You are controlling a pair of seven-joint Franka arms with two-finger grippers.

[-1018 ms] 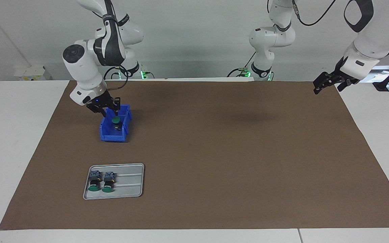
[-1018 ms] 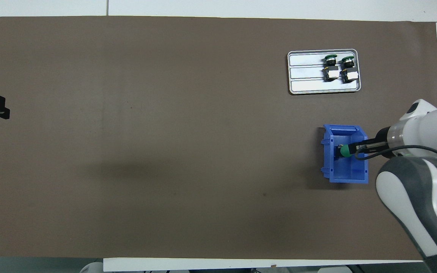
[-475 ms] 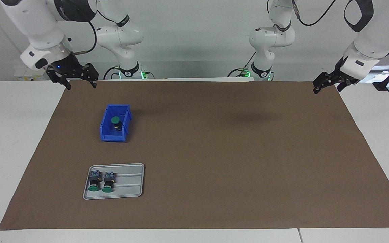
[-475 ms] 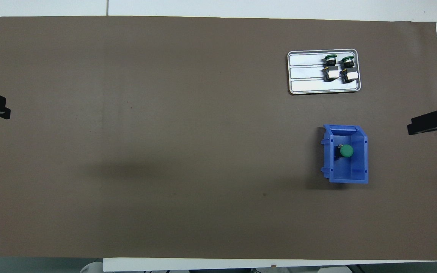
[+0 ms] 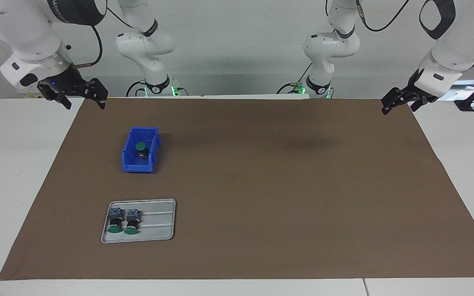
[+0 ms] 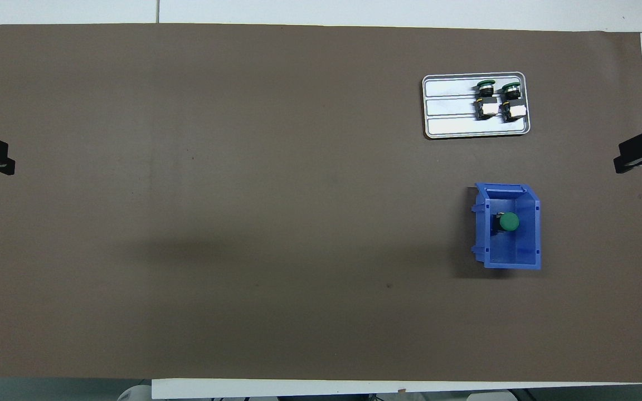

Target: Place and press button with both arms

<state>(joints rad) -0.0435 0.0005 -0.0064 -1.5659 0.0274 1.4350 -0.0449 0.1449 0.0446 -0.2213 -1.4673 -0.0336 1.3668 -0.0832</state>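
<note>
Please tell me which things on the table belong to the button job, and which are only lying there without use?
Belong to the job:
- button standing in the blue bin
- two more buttons lying on the grey tray
- right gripper, open, raised over the table's edge
- left gripper, open, waiting at its own end

Just lying about:
- brown mat

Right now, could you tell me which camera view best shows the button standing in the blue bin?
The overhead view: it looks straight into the blue bin, showing the button's green cap whole. The facing view shows the cap slantwise with the black neck below it, the base in sight above the bin's near wall.
</note>
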